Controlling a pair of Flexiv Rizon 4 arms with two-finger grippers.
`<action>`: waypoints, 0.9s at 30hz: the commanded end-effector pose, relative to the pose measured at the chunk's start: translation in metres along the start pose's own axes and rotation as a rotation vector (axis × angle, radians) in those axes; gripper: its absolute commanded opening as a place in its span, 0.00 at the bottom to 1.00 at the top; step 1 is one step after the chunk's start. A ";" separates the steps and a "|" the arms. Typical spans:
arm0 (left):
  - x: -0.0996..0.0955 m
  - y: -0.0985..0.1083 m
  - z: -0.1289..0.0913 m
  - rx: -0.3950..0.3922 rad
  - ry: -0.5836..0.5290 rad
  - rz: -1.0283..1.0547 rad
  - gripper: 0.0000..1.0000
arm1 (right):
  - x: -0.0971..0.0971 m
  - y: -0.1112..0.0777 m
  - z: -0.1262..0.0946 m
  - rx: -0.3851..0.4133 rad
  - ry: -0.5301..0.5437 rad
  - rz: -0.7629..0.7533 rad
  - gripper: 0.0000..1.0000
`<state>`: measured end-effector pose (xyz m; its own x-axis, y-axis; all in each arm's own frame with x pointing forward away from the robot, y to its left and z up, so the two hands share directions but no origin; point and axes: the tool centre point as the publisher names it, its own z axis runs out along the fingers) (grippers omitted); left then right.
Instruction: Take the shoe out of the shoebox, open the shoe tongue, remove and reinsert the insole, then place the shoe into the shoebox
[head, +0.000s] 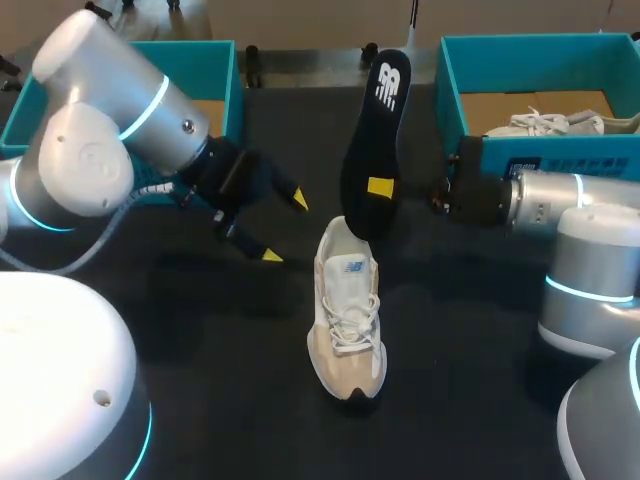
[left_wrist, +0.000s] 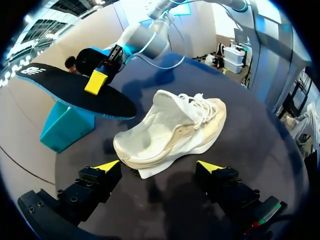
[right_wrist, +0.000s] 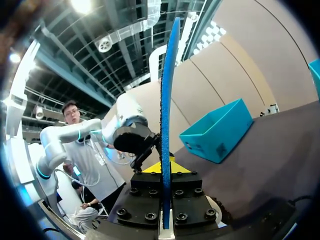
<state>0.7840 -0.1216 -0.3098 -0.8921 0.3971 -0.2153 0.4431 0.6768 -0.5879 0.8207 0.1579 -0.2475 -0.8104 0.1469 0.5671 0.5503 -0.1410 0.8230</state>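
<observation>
**Shoe out, insole out, return to the box pending**

- Progress: we judge step 1 done. The shoe lies on the table, clear of both teal boxes.
- The tongue looks pushed forward and the mouth gapes wide in the left wrist view.
- The insole is out of the shoe, or very nearly. Its lower end sits at or just above the heel opening; we cannot tell if it touches.
- Left, by our reading: seat the insole, then box the shoe.
- Right gripper: clamped on the insole from both sides, nearer its heel end, holding it upright above the heel.
- Left gripper: fingers apart, empty, just left of the shoe.
- Shoe: cream and white, beige side panels, laces tied loosely, toe towards the near edge, heel far.
- Insole: black top, blue edge, white print at the far end.
- Left box far left; right box far right, holding a second shoe.
</observation>
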 end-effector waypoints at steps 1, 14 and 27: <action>0.004 0.002 0.006 -0.020 -0.013 -0.013 1.00 | 0.001 -0.001 0.001 0.001 -0.003 0.000 0.00; 0.013 0.010 0.018 -0.055 -0.004 -0.080 1.00 | -0.008 -0.020 0.015 0.004 0.055 -0.031 0.00; 0.013 0.017 0.026 -0.078 -0.020 -0.137 1.00 | -0.008 -0.026 0.012 0.029 0.028 -0.045 0.00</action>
<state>0.7786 -0.1196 -0.3405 -0.9459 0.2879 -0.1498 0.3215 0.7685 -0.5532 0.8179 0.1719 -0.2744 -0.8408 0.1169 0.5285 0.5187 -0.1051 0.8485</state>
